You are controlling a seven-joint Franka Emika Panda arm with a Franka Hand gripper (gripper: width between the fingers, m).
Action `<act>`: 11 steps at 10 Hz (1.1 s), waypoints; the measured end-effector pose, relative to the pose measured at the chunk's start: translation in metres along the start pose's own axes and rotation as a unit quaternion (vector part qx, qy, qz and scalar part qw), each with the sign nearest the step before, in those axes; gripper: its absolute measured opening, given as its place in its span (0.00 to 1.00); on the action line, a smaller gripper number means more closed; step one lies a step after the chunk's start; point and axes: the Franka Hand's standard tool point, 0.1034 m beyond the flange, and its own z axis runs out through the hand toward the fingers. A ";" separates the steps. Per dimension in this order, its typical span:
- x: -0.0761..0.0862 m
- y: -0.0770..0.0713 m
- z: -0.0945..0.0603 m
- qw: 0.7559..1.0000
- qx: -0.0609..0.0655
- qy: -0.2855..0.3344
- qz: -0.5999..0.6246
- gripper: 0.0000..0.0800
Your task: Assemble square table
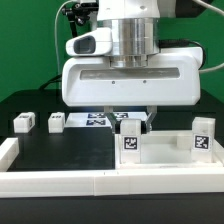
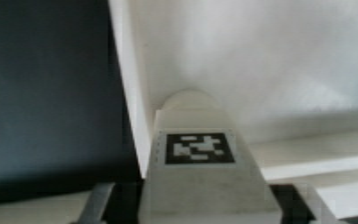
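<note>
The square table's white slab [image 1: 166, 150] sits at the exterior view's front right, against the front rail. A white leg [image 1: 203, 136] with a tag stands at its right end. My gripper [image 1: 128, 120] is above the slab's left end, shut on another tagged white leg [image 1: 129, 140] that stands upright against the slab. In the wrist view this leg [image 2: 197, 140] runs out from between my fingers [image 2: 115, 200], with the slab's pale surface [image 2: 274, 60] beside it. The leg's near end shows between my fingers. Two loose legs [image 1: 23, 122] [image 1: 56, 122] lie at the left.
The marker board [image 1: 94, 120] lies flat behind the gripper at the table's middle. A long white border rail [image 1: 60, 180] runs along the front and another [image 1: 8, 150] along the left. The black table mat [image 1: 70, 145] shows between them.
</note>
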 end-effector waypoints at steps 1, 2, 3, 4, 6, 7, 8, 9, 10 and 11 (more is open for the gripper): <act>0.001 0.004 0.000 0.999 -0.002 0.001 0.040 0.36; 0.000 0.005 0.000 0.996 -0.002 -0.001 0.092 0.36; 0.000 0.006 0.000 0.991 -0.004 -0.002 0.132 0.37; 0.000 0.007 0.000 0.986 -0.005 -0.002 0.167 0.38; -0.001 0.009 0.000 0.981 -0.007 -0.001 0.192 0.39; -0.001 0.009 0.000 0.981 -0.008 -0.001 0.196 0.40; -0.001 0.010 0.000 0.979 -0.009 -0.001 0.204 0.40; -0.001 0.010 0.000 0.980 -0.009 -0.001 0.196 0.40; -0.001 0.010 0.000 0.981 -0.009 -0.001 0.192 0.54; -0.002 0.009 0.000 0.983 -0.009 -0.002 0.181 0.70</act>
